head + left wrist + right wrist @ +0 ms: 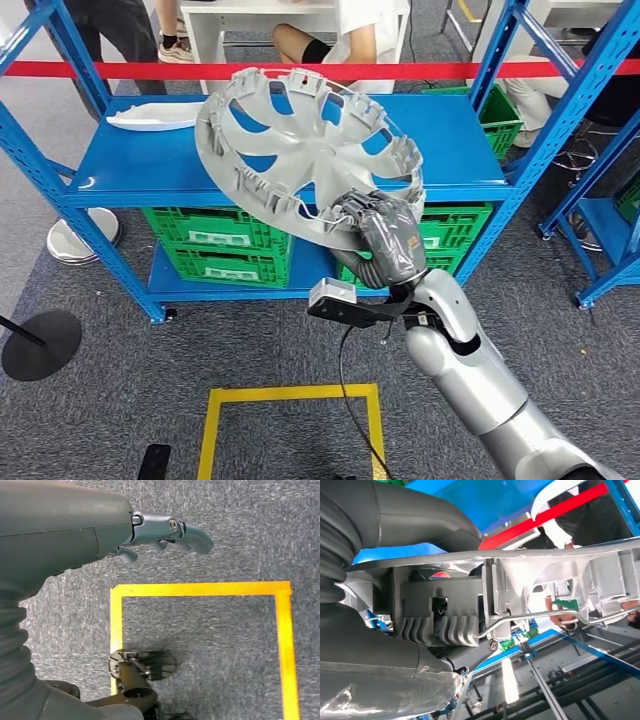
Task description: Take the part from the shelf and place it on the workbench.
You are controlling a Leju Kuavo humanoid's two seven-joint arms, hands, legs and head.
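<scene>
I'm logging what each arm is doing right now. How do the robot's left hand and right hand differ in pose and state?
The right hand grips the rim of the grey wheel cover, raised and tilted in front of the blue shelf; the left hand holds nothing. The right hand's fingers curl around the rim; the left hand's fingers stretch out over grey carpet and a yellow tape square. Both hands have dark grey covers.

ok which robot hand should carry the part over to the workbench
Right. The right robot hand already grips the grey plastic wheel cover by its rim, above the blue shelf; the left robot hand hangs empty over the carpet.
</scene>
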